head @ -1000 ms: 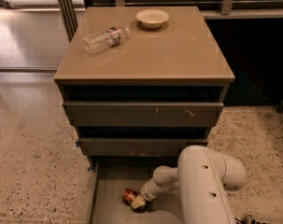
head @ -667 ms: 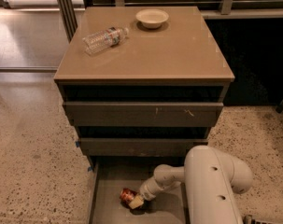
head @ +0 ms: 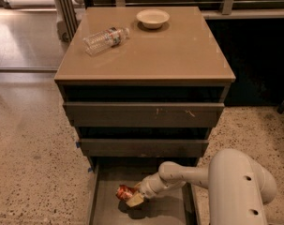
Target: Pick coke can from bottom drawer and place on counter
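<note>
The coke can (head: pixel 124 191), red with white markings, is held tilted in my gripper above the floor of the open bottom drawer (head: pixel 104 209), left of its middle. My gripper (head: pixel 134 198) reaches into that drawer from the right and sits right against the can's right side. The can's right end is hidden behind the gripper's tip. My white arm (head: pixel 235 186) bends in from the lower right. The tan counter (head: pixel 174 55) is the top of the drawer cabinet above.
A clear plastic water bottle (head: pixel 105 38) lies on its side at the counter's back left. A small white bowl (head: pixel 153 18) stands at the back middle. The two upper drawers (head: pixel 141 114) stick out slightly above the bottom drawer. Speckled floor lies to the left.
My arm's big upper link has shifted a little to the right. The gripper and the can have risen over about the same spot in the drawer.
</note>
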You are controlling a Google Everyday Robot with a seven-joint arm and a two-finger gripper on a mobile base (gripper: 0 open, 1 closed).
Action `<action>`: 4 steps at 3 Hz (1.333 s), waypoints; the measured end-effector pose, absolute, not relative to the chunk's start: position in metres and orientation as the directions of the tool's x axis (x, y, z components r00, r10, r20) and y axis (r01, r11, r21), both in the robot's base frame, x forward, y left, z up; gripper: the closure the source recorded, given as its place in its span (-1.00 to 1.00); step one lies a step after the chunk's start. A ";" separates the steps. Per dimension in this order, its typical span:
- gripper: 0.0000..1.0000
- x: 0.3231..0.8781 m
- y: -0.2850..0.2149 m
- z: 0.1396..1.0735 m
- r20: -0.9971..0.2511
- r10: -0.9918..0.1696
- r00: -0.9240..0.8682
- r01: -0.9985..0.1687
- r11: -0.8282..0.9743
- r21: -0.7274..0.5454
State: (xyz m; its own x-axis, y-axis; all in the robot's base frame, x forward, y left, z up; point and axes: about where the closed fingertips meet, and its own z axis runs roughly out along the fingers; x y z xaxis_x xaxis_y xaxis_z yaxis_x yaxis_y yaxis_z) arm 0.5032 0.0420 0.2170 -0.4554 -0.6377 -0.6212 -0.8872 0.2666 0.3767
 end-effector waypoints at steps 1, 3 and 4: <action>1.00 0.503 0.042 0.217 -0.621 -0.638 -0.455 -0.887 0.266 0.377; 1.00 0.494 0.043 0.327 -0.722 -0.619 -0.309 -0.951 0.183 0.250; 1.00 0.497 0.035 0.418 -0.769 -0.604 -0.211 -0.977 0.144 0.155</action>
State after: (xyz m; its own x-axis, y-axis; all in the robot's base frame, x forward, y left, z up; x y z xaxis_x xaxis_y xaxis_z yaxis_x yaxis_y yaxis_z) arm 0.4965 0.0354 0.4177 -0.2113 -0.6035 -0.7689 -0.9773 0.1442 0.1554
